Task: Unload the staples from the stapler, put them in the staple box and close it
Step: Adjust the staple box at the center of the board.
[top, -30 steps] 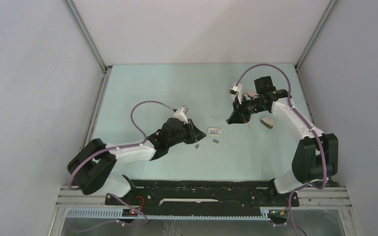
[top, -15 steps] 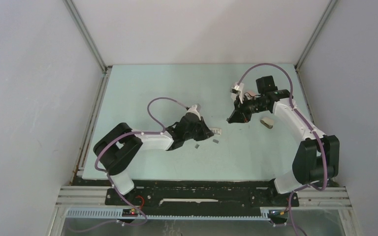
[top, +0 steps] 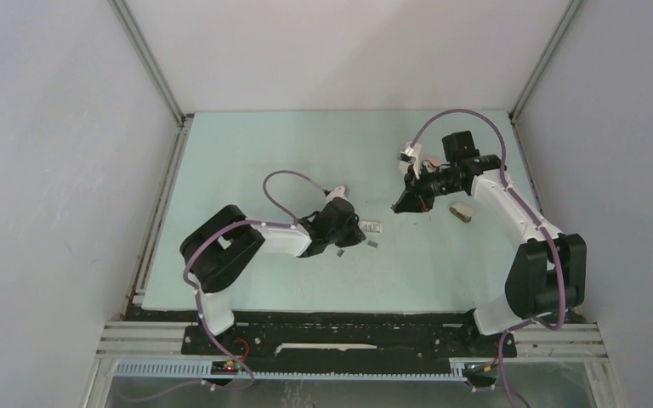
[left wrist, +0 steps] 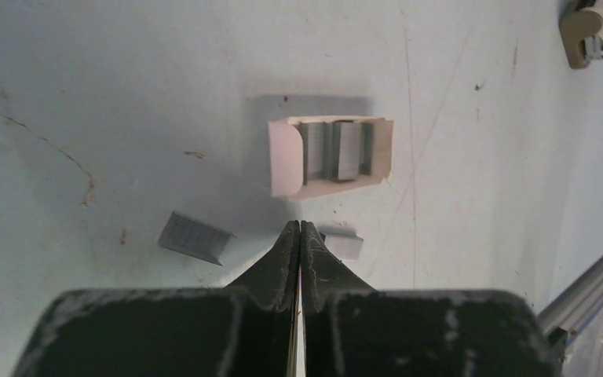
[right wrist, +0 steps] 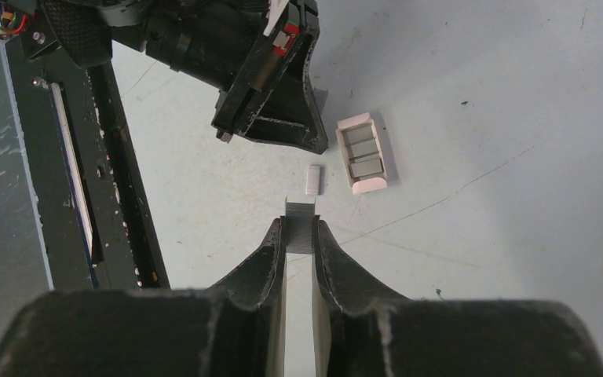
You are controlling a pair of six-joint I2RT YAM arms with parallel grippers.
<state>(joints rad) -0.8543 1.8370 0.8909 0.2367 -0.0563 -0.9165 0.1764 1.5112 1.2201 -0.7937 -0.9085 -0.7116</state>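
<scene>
Pale green table (top: 264, 153), open white box (left wrist: 331, 155), loose staples (left wrist: 195, 237), beige stapler (top: 461, 212).

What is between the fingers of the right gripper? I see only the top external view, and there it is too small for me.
Observer: The right wrist view shows it. The right gripper is shut on a short grey staple strip.
Operator: And the left gripper, does it hold anything?
Observer: No. In the left wrist view the left gripper is shut, its fingers pressed together with nothing between them.
Operator: Is the white box beside it empty?
Observer: No. The white box lies open, with grey staples inside it.
</scene>
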